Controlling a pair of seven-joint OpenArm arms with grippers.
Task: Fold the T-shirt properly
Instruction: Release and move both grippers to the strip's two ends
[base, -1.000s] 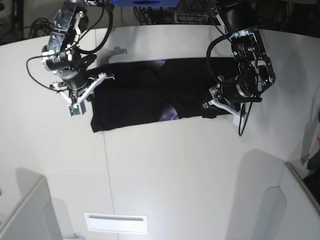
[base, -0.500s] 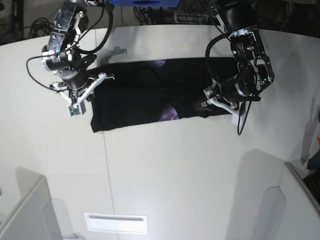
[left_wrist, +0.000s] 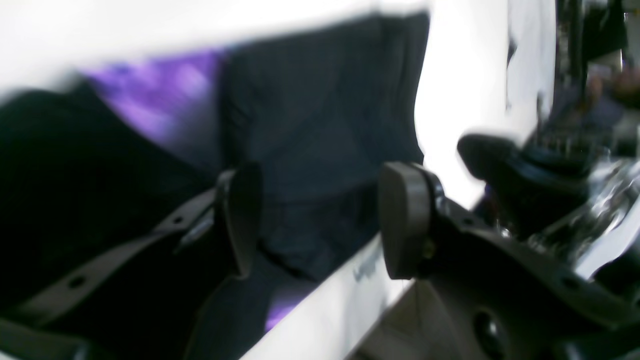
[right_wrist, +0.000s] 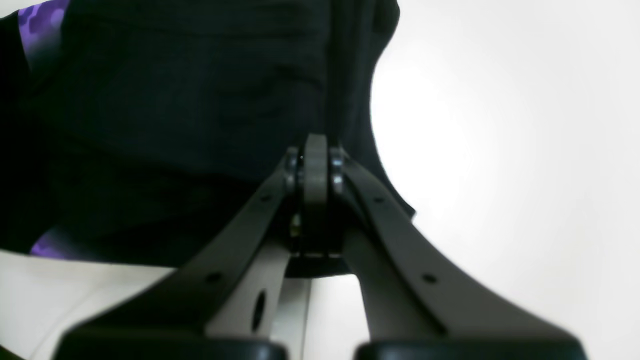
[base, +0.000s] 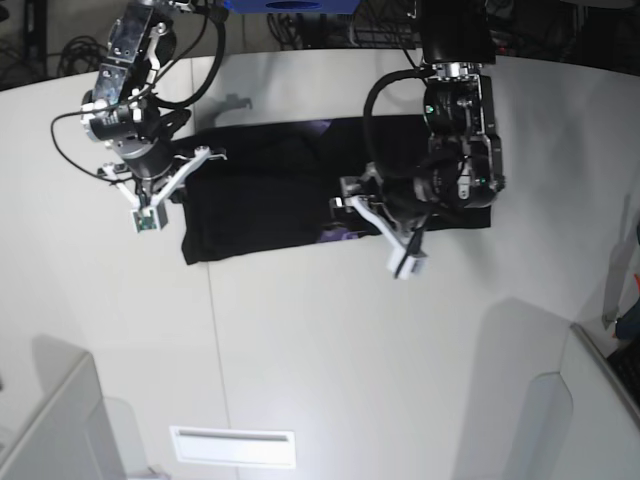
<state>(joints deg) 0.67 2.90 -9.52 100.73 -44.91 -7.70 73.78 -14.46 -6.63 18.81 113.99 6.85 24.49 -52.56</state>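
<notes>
The black T-shirt lies as a long folded band across the white table, and purple print peeks out at its front edge. My left gripper hovers over the band's middle. In the left wrist view this gripper is open, with dark cloth, some purple print and the white table behind the gap. My right gripper sits at the shirt's far left corner. The right wrist view shows it shut, its tips over the black cloth. Whether it pinches any cloth I cannot tell.
A table seam runs forward from the shirt's left end. A white slotted plate lies near the front edge. Grey partitions stand at both front corners. A blue object and cables sit behind the table.
My left gripper has opened and its arm has swung from the shirt's right end to the middle of the band. The right arm has stayed put.
</notes>
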